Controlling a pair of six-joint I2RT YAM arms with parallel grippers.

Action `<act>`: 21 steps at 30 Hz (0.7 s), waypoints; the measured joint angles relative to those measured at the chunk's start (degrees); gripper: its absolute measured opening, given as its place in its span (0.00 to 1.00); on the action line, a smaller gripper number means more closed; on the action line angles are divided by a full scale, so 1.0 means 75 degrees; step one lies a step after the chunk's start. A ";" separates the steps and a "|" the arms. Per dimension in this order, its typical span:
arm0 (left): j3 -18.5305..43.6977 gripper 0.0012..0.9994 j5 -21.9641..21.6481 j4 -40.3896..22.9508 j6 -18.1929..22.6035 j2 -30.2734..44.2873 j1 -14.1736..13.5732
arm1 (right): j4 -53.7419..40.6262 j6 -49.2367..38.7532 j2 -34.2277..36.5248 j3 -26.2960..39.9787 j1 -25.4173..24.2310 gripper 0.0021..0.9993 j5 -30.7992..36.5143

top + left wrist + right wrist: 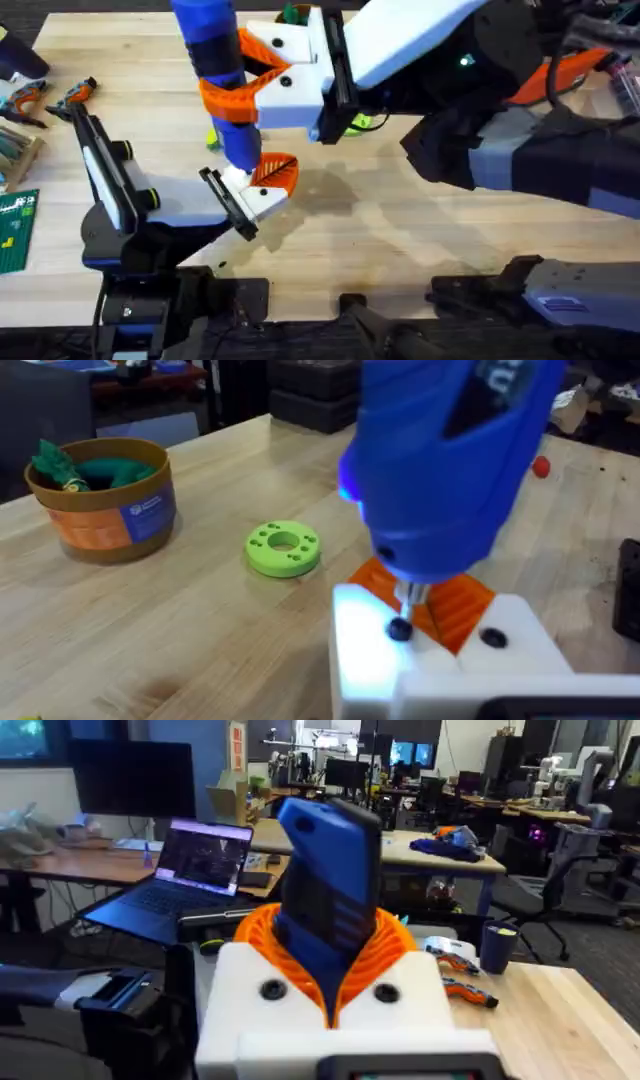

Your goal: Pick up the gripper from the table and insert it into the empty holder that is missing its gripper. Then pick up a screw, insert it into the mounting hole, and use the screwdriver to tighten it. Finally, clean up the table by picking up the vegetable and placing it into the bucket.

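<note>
Blue electric screwdriver (218, 75): held upright in the right gripper (262, 80), orange ribbed pads clamped on its body, at about 11 o'clock from the worktop (420, 240) centre in the overhead view.
Its metal bit (410, 598) points down at a dark screw (399, 629) seated in the white holder (420, 660); whether they touch cannot be told.
Orange wedge-shaped finger (277, 172): sits on that holder, at the tip of the left arm, just below the screwdriver.
Left gripper (440, 660): closed.
Orange-brown bucket (105, 500): blue label, green toy items inside, upright on the worktop, seen from the left wrist.
Lime-green disc with holes (283, 548): flat on the worktop, near the bucket, apart from it.
</note>
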 joint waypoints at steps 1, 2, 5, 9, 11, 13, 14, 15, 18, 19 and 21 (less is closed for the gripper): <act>0.0000 0.00 0.0000 0.0000 0.0000 0.0000 0.0000 | 0.0000 0.0000 -0.0001 0.0000 0.0000 0.02 0.0000; 0.0000 0.00 0.0000 0.0000 0.0000 0.0000 0.0000 | 0.0000 0.0000 -0.0001 0.0000 0.0000 0.02 0.0000; 0.0000 0.00 0.0000 0.0000 0.0000 0.0000 0.0000 | 0.0000 -0.0006 -0.0001 0.0000 0.0000 0.02 0.0000; 0.0000 0.00 0.0000 0.0000 0.0000 0.0000 0.0000 | 0.0000 -0.0023 -0.0001 0.0000 0.0000 0.02 0.0000; 0.0000 0.00 0.0000 0.0000 0.0000 0.0000 0.0000 | 0.0000 -0.0029 -0.0001 0.0000 0.0000 0.02 0.0000; 0.0000 0.00 0.0000 0.0000 0.0000 0.0000 0.0000 | 0.0000 -0.0055 -0.0001 0.0000 0.0006 0.02 0.0000; 0.0000 0.00 0.0000 0.0000 0.0000 0.0000 0.0000 | 0.0000 -0.0077 -0.0001 0.0000 0.0020 0.02 0.0000; 0.0000 0.00 0.0000 0.0000 0.0000 0.0000 0.0000 | 0.0000 -0.0108 -0.0001 0.0000 0.0032 0.02 0.0003; 0.0000 0.00 0.0000 0.0000 0.0000 0.0000 0.0000 | -0.0006 -0.0172 -0.0001 0.0000 0.0067 0.02 0.0000; 0.0000 0.00 0.0000 0.0000 0.0000 0.0000 0.0000 | -0.0003 -0.0183 0.0001 0.0000 0.0074 0.02 0.0000; 0.0000 0.00 0.0000 0.0000 0.0000 0.0000 0.0000 | -0.0006 -0.0195 -0.0001 0.0000 0.0085 0.02 0.0000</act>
